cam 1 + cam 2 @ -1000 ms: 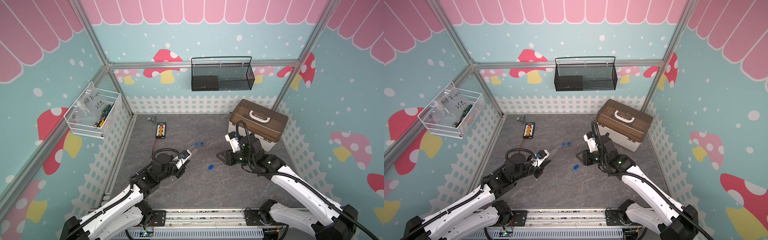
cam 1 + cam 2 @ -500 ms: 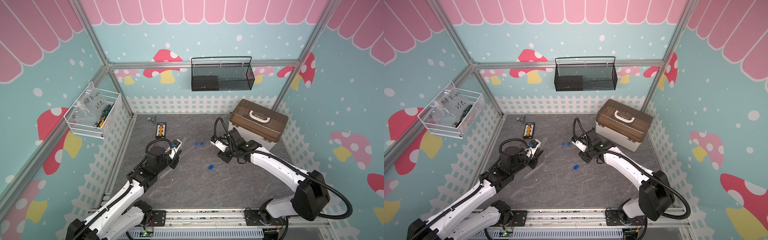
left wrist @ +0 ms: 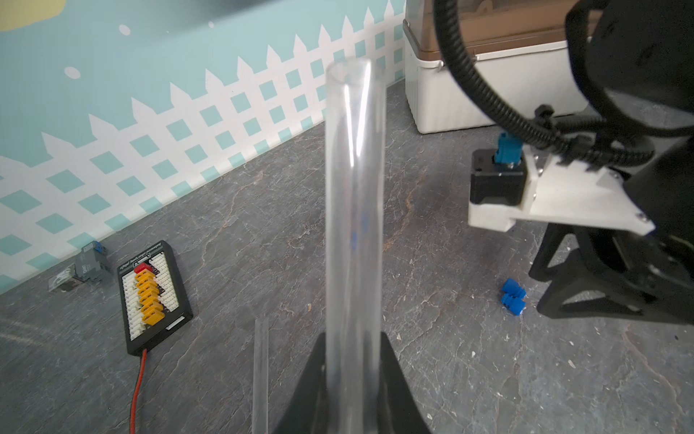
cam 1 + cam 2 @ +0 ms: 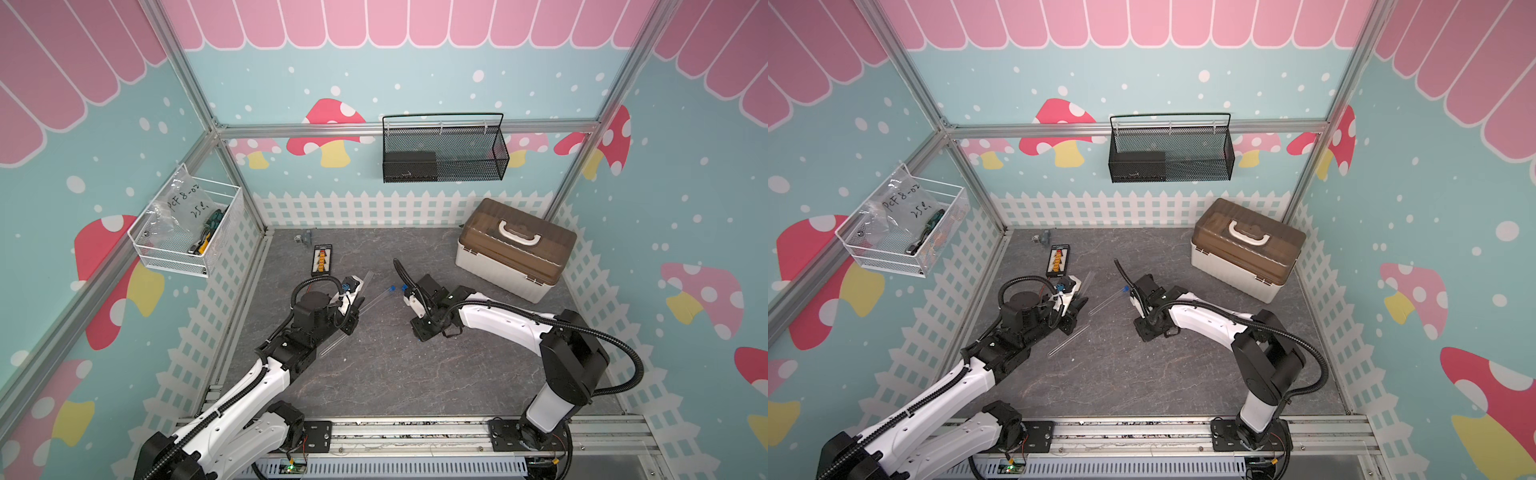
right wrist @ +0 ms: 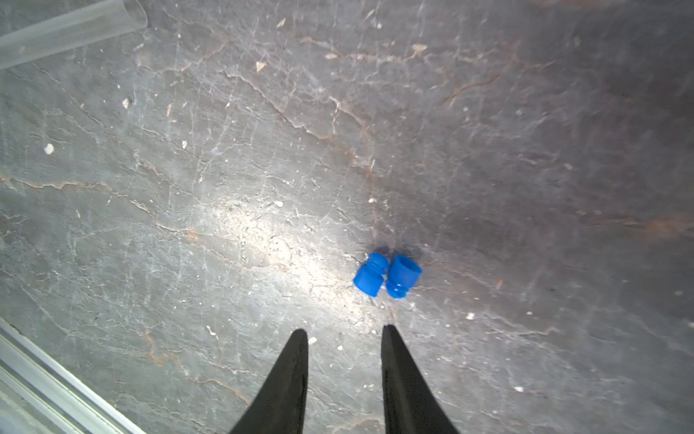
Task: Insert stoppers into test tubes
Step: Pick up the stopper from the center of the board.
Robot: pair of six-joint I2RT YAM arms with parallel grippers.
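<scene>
L jaws grip tube (image 3: 355, 225), R jaws apart — stoppers (image 5: 402, 276) ahead

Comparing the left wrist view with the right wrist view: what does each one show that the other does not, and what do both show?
Only the left wrist view: the left hand shut on a clear test tube, a connector board with yellow plugs, and the toolbox.
Only the right wrist view: an aluminium rail.
Both: the open right hand, and two blue stoppers lying side by side on the grey mat.
</scene>
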